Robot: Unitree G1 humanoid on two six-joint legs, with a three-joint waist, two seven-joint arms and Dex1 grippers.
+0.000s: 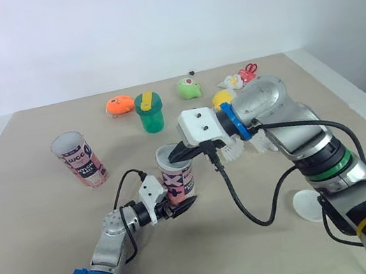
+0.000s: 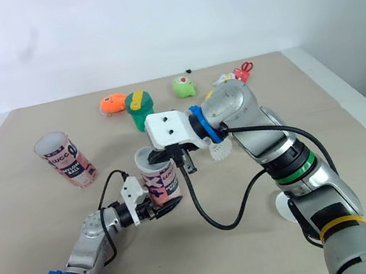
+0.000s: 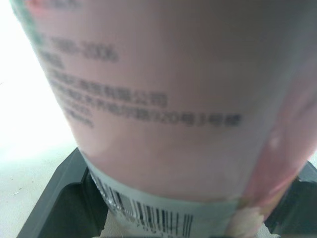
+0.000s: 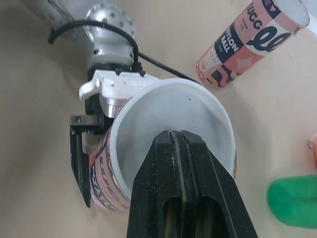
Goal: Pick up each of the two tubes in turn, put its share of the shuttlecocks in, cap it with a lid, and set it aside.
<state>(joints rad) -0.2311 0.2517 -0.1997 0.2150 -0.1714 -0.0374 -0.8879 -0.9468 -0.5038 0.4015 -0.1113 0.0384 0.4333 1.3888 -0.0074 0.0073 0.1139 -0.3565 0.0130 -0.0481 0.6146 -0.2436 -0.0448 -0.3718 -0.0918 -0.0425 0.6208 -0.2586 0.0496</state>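
Left claw [image 1: 175, 204] is clamped on the lower part of the pink tube [image 1: 178, 180], holding it roughly upright near the middle of the table [image 1: 32, 206]; whether its base touches the table can't be told. The left wrist view shows the tube wall sitting between the two black fingers [image 3: 57, 198]. The tube mouth is open with no lid on it, and the inside looks white and bare as far as visible.

Right claw [image 4: 171, 141] is narrow, its fingers pressed together with nothing seen between them, the tips at the tube's open mouth just over the rim.

Second tube [image 1: 79, 159] stands open on the table, well apart toward the robot's left. A white shuttlecock [image 2: 219, 150] lies just beside the right wrist, partly hidden. A white lid [image 1: 307, 206] lies flat on the table by the right forearm.

At the far side are a green cup [image 1: 150, 113], an orange toy [image 1: 119, 105] and a green toy [image 1: 189, 87].
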